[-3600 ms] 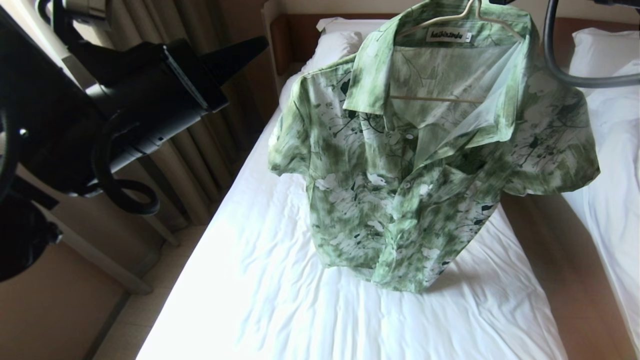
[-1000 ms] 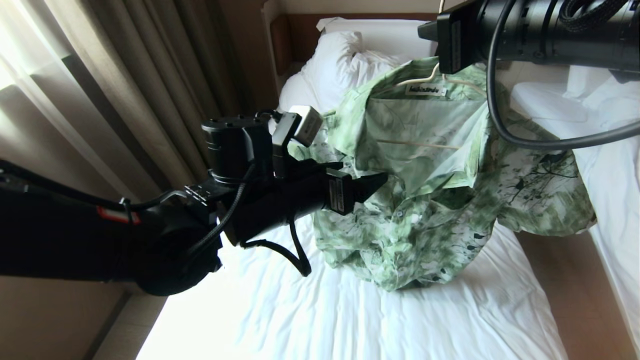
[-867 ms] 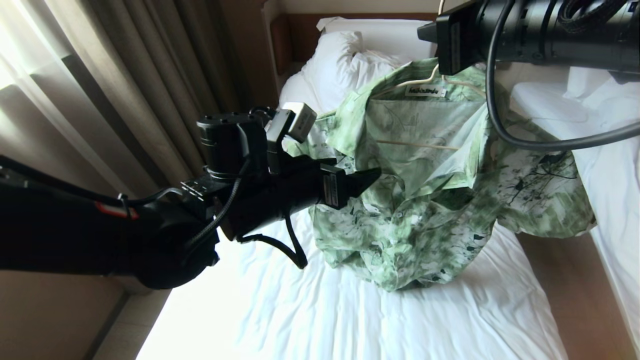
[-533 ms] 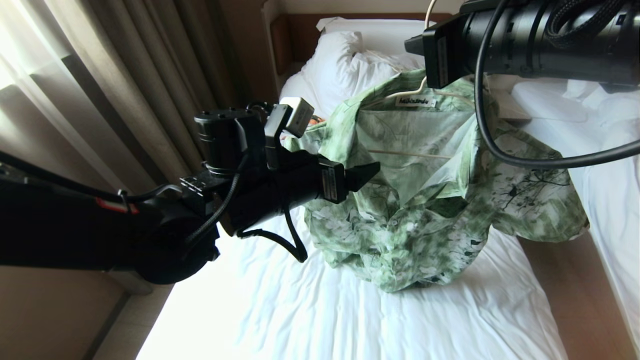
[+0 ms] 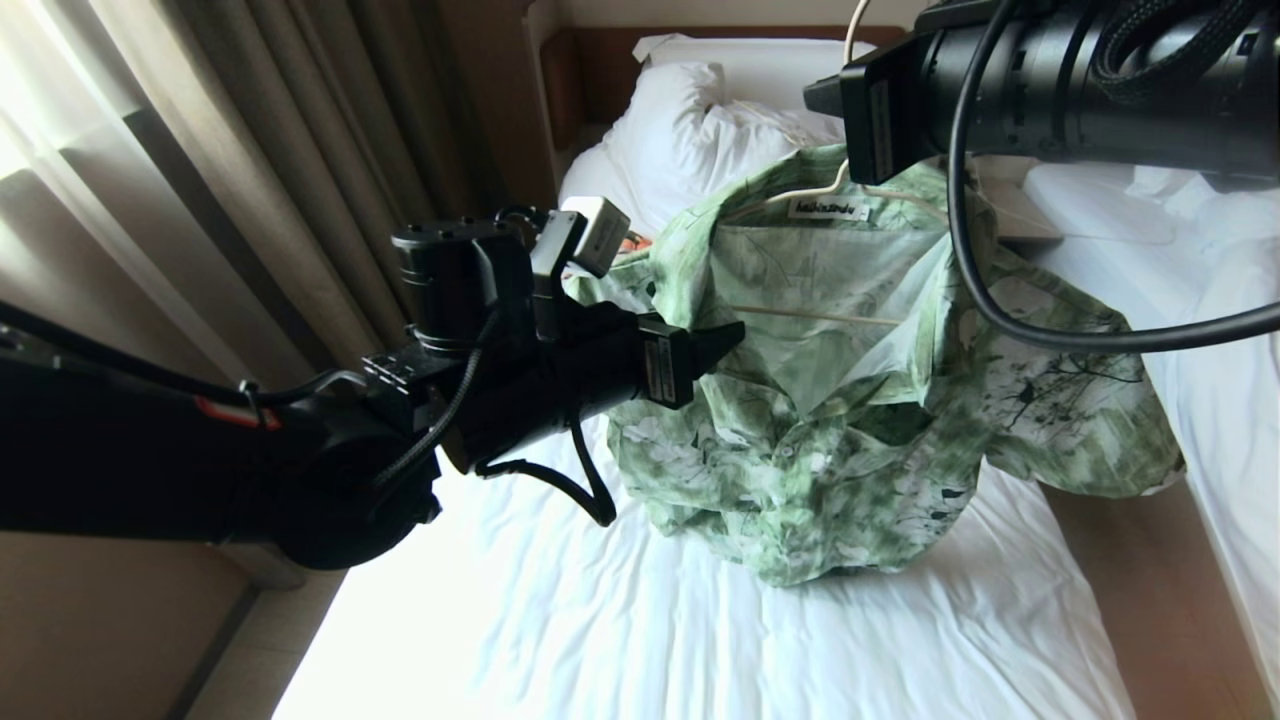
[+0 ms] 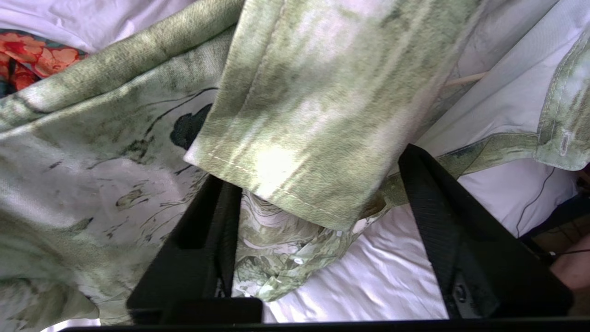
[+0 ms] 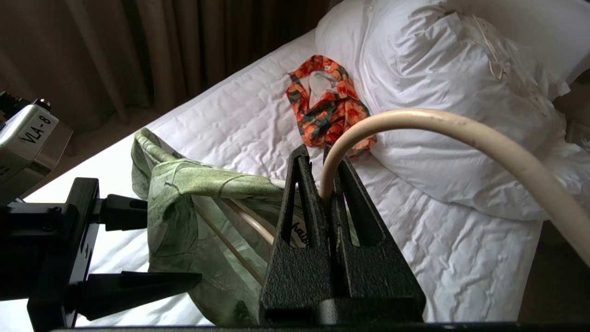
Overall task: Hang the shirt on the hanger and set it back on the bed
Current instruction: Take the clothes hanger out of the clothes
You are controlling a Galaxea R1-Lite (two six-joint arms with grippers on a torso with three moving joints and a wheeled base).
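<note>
Over the bed [image 5: 620, 640], with its wrinkled white sheet, my right gripper [image 7: 322, 170] is clamped on the thin cream hanger [image 7: 442, 127] hook, the green floral shirt [image 5: 850, 400] draped from it, hem crumpled on the sheet. My left gripper [image 6: 318, 184] straddles the collar edge, jaws apart. An orange patterned garment [image 7: 329, 106] lies by the pillow [image 7: 442, 92].

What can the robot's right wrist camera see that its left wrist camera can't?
Only the right wrist view shows the right gripper shut on the hanger hook, plus the pillow and curtains. Only the left wrist view shows the shirt's collar hanging between the left gripper's open fingers. Both show the shirt, the orange garment and the bed.
</note>
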